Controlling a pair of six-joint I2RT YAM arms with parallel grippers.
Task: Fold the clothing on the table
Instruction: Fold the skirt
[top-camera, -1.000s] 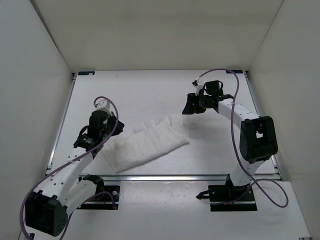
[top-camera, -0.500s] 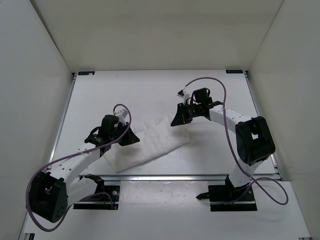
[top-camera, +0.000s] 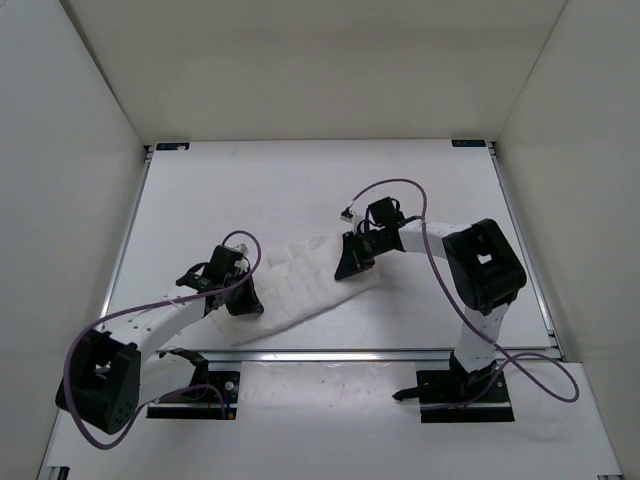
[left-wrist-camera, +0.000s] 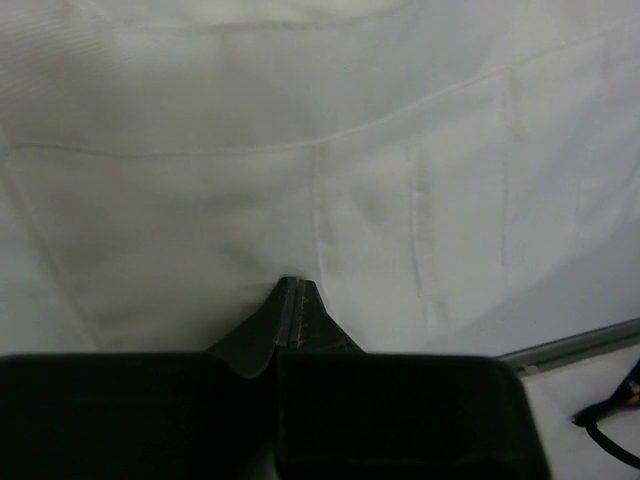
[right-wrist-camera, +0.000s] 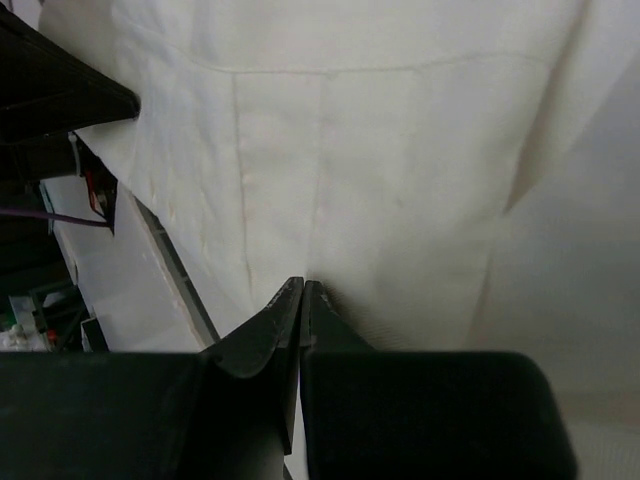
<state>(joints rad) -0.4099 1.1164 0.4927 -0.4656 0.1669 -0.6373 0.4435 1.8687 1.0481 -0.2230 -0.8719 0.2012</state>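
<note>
1. Black left claw (top-camera: 243, 298), nearest the bases, has swung in from beside the cloth and come down on its near-left end. Its jaws were part open a second ago and are now closed. The wrist view shows fabric puckering into the tips, so it has the cloth pinched.
2. Clothing (top-camera: 300, 285) lies wrinkled and diagonal on the near half of the desk (top-camera: 260, 180), between the arms, in much the same place as before.
3. Right claw (top-camera: 350, 265), farther back, has dropped from over bare desk onto the cloth's far-right edge. Its jaws have gone from wide to closed. The tips touch the fabric, but I cannot tell if any is caught.
4. Judgement: only the left end is surely engaged, so the lift-and-fold can't begin yet. The right hold is doubtful.
</note>
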